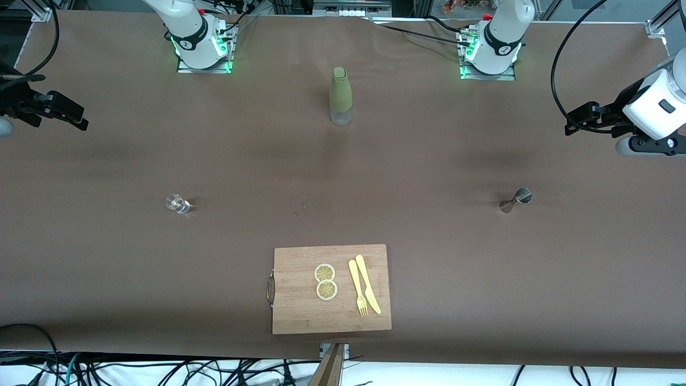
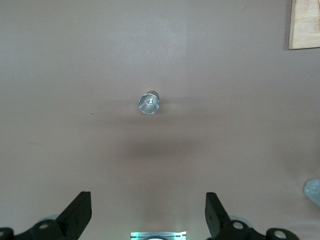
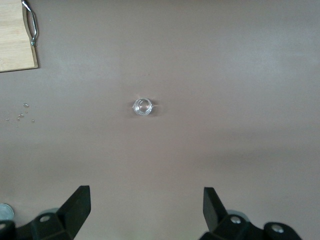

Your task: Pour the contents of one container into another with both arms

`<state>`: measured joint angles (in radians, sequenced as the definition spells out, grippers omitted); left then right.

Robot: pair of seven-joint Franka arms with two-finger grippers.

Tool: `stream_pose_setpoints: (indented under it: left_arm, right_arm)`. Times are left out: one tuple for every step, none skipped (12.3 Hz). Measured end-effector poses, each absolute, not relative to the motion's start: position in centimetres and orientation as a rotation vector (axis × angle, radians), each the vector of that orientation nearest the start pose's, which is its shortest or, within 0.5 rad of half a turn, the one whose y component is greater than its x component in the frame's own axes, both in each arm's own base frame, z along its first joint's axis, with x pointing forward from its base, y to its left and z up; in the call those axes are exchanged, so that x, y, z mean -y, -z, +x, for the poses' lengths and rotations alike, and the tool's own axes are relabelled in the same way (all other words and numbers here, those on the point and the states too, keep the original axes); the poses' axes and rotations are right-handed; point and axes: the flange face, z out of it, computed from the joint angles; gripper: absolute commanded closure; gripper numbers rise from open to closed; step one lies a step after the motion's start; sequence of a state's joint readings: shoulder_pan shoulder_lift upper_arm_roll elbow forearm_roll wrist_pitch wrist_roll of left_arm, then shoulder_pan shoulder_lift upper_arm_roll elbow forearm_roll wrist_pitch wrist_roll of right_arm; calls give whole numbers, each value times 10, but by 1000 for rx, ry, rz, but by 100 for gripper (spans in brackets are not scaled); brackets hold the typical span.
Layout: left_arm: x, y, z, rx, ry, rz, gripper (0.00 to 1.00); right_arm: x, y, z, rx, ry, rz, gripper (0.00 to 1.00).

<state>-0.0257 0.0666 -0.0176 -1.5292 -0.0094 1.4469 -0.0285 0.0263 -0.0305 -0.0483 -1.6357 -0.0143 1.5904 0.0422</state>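
Note:
The tiny clear glass (image 1: 177, 203) (image 3: 142, 106) stands upright on the brown table toward the right arm's end. The silvery hourglass jigger (image 1: 516, 199) (image 2: 149, 103) stands toward the left arm's end. My right gripper (image 1: 80, 120) (image 3: 145, 195) hangs high over the table at its own end, open and empty, with the glass well below it. My left gripper (image 1: 573, 122) (image 2: 147, 200) hangs high at the other end, open and empty, with the jigger well below it. Neither gripper touches anything.
A tall olive-green sleeved bottle (image 1: 340, 96) stands mid-table near the arms' bases. Nearest the front camera lies a wooden cutting board (image 1: 300, 311) (image 2: 305, 25) (image 3: 15, 37) with two lemon slices (image 1: 325, 281), a yellow fork (image 1: 358, 287) and a knife (image 1: 368, 283). A few water drops (image 3: 20, 116) lie beside the board.

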Motion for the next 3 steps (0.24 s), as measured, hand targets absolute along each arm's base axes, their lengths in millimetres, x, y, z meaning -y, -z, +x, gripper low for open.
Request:
stream_pose_setpoints:
  left_arm:
    - [24, -599, 560, -22, -228, -3138, 0]
    - [24, -600, 560, -20, -222, -3139, 0]
    - [23, -602, 560, -18, -218, -3139, 0]
  right_arm:
    - [14, -612, 546, -100, -23, -3153, 0]
    - [14, -612, 546, -100, -23, -3153, 0]
    - [14, -612, 546, -100, -23, -3153, 0]
